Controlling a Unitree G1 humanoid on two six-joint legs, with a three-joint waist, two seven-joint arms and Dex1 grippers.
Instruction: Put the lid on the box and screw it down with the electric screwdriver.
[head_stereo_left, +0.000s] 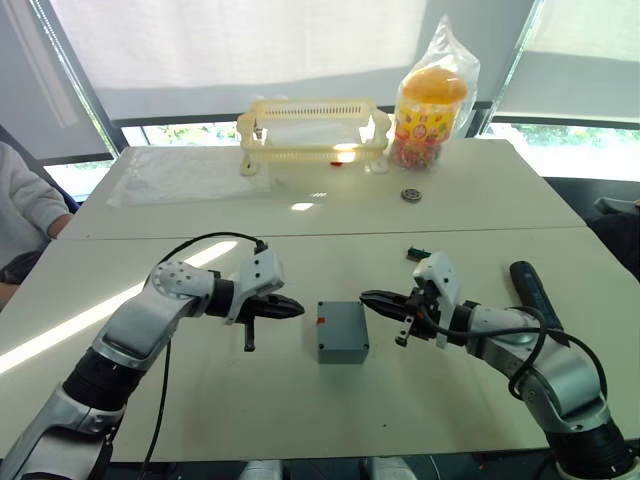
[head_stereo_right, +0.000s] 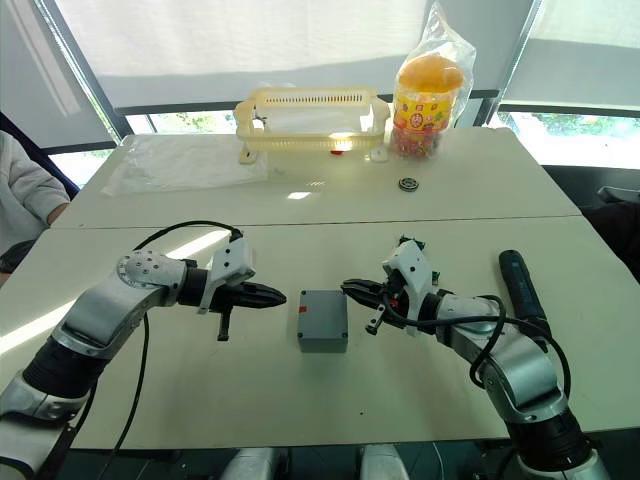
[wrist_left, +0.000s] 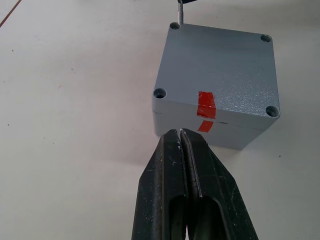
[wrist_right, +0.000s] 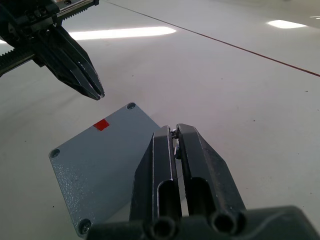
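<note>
The blue-grey box (head_stereo_left: 342, 345) stands mid-table with the lid (wrist_left: 220, 65) lying flat on top, a red mark (wrist_left: 205, 104) running across the seam. My left gripper (head_stereo_left: 298, 310) is shut and empty, its tip just left of the box by the red mark. My right gripper (head_stereo_left: 366, 296) is shut on a small screw (wrist_right: 174, 142) and hovers at the lid's far right corner. In the left wrist view the screw (wrist_left: 180, 16) stands over that corner hole. The black electric screwdriver (head_stereo_left: 530, 285) lies on the table to the right, beyond my right arm.
At the back stand a yellow basket (head_stereo_left: 312, 130) and a bagged candy jar (head_stereo_left: 430, 100), with a small round part (head_stereo_left: 411, 194) in front. A green connector (head_stereo_left: 418, 253) lies behind my right gripper. A plastic sheet (head_stereo_left: 190, 170) covers the back left. A person (head_stereo_left: 25, 215) sits at left.
</note>
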